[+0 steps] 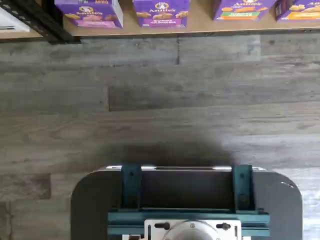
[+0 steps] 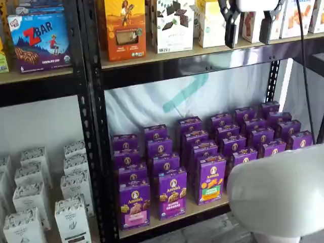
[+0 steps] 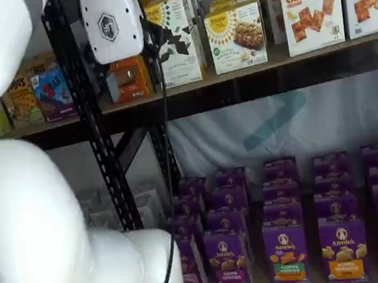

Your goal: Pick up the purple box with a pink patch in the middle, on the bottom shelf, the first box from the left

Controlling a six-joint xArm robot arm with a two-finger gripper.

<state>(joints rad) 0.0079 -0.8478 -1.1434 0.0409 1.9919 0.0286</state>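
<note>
The purple box with a pink label band stands upright at the front left end of the bottom shelf, next to the black upright. It also shows in the wrist view, and in a shelf view partly behind my white arm. My gripper hangs high up in front of the upper shelf, well above and to the right of the box. Its two black fingers stand wide apart and hold nothing. Its white body shows side-on in a shelf view.
A purple Bunny Grahams box and one with an orange and green patch stand beside the target, with several rows behind. White boxes fill the neighbouring bay. My arm's white link is in front. A dark mount hangs over grey floor.
</note>
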